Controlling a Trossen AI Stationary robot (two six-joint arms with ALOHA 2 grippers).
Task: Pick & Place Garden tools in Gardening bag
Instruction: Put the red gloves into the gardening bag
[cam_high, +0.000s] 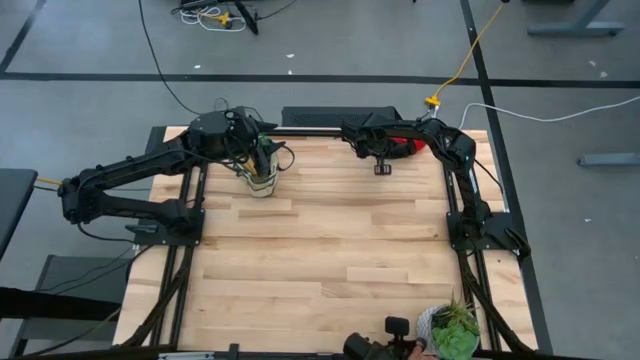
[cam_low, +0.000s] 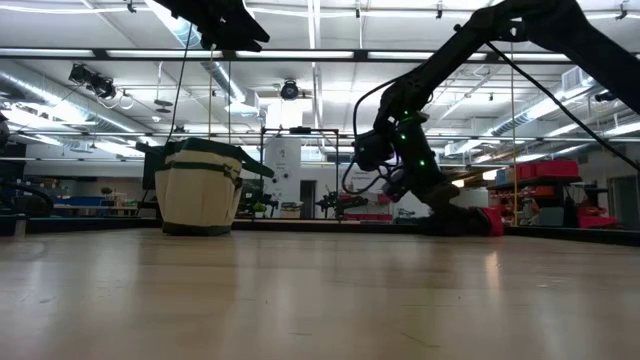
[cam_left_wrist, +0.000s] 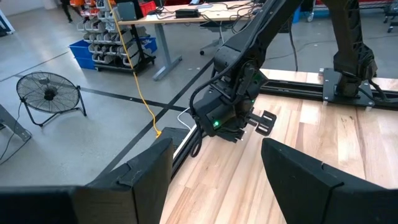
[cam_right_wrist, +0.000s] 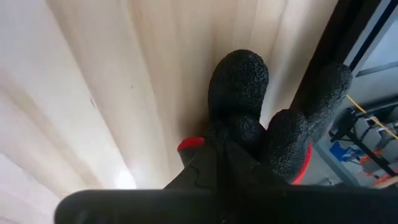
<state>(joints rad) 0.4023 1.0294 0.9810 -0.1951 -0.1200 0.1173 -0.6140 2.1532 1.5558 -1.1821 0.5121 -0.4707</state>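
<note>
We saw the right gripper (cam_high: 392, 150) low at the table's (cam_high: 330, 250) far edge, its fingers closed on the red-and-black gloves (cam_right_wrist: 273, 134), whose black fingertips stuck out just past it. The left gripper (cam_high: 262, 152) hung directly above the bag (cam_high: 261, 183) with its fingers (cam_left_wrist: 314, 180) spread wide and empty. The bag stood upright, well apart from the gloves.

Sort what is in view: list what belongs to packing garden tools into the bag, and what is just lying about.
Belongs to the job:
- gardening bag
- red-and-black gloves, at the table's far edge
- left gripper, open, above the bag
- right gripper, by the gloves

Just lying about:
- potted plant, at the table's near edge
- floor fan
- yellow cable
</note>
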